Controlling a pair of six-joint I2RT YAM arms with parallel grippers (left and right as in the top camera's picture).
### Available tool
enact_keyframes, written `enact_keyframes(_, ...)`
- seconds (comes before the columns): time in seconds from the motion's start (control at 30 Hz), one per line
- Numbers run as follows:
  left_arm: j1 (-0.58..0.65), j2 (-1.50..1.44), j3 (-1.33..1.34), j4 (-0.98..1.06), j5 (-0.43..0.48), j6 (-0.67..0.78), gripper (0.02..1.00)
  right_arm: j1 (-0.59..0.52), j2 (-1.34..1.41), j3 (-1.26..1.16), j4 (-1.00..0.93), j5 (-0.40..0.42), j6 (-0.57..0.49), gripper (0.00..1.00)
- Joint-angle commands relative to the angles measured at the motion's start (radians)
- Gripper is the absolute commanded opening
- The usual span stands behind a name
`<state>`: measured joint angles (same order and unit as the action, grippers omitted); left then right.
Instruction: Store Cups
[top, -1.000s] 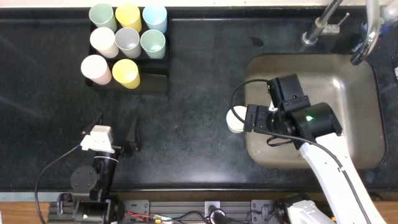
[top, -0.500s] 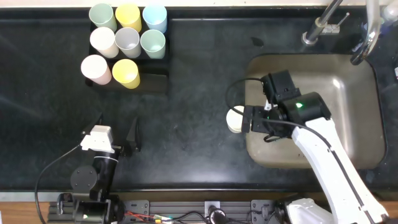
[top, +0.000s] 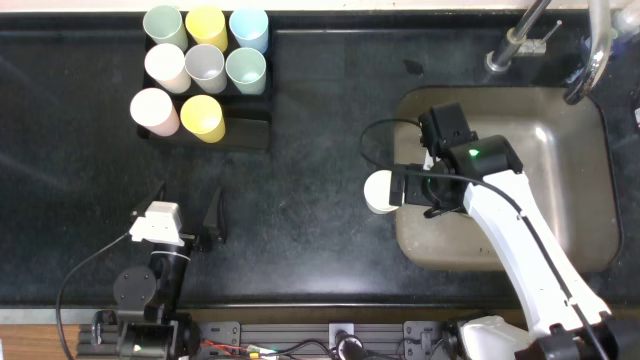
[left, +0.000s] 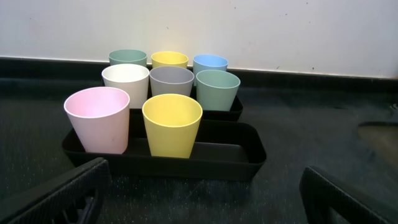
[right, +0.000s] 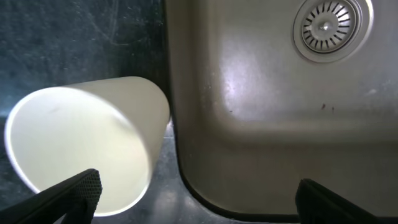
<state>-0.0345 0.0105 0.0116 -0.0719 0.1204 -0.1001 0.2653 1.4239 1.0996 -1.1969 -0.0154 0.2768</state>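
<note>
8 cups (left: 172, 79) stand in trays (left: 249, 163); 1 cream cup (top: 378, 191) stands beside sink (top: 570, 125).

No word, label, number or sign can be read anywhere. The cups (left: 172, 124), the black tray (left: 249, 163), the dark counter (top: 300, 200) and the steel sink (top: 570, 130) all show plain, unmarked surfaces.

Your left gripper (top: 188, 208) sits close to its base, fingers spread wide. Your right arm (top: 530, 260) extends up the view, wrist turned leftward, right gripper (right: 199, 184) fingers wide apart.
</note>
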Motion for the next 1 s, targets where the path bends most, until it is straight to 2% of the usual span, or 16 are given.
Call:
enact_keyframes(0.03, 0.007, -0.008, -0.004, -0.001, 0.003, 0.014, 1.0, -0.009, 0.023, 0.028, 0.014, 0.015, -0.048, 0.998)
enact_keyframes(0.5, 0.007, -0.008, -0.004, -0.001, 0.003, 0.014, 1.0, -0.011, 0.077, 0.02, 0.069, 0.016, -0.08, 0.998)
enact_keyframes(0.53, 0.007, -0.008, -0.004, -0.001, 0.003, 0.014, 1.0, -0.011, 0.076, 0.02, 0.068, 0.016, -0.08, 0.956)
enact_keyframes(0.57, 0.007, -0.008, -0.004, -0.001, 0.003, 0.014, 1.0, -0.011, 0.077, 0.02, 0.068, 0.016, -0.08, 0.787)
enact_keyframes(0.6, 0.007, -0.008, -0.004, -0.001, 0.003, 0.014, 1.0, -0.011, 0.077, 0.02, 0.068, 0.016, -0.08, 0.57)
enact_keyframes(0.63, 0.007, -0.008, -0.004, -0.001, 0.003, 0.014, 0.998, -0.011, 0.077, 0.02, 0.069, 0.016, -0.079, 0.215)
enact_keyframes(0.67, 0.007, -0.008, -0.004, -0.001, 0.003, 0.014, 1.0, -0.011, 0.077, 0.02, 0.068, 0.016, -0.079, 0.042)
enact_keyframes(1.0, 0.007, -0.008, -0.004, -0.001, 0.003, 0.014, 1.0, -0.007, 0.077, 0.013, 0.102, -0.004, -0.077, 0.042)
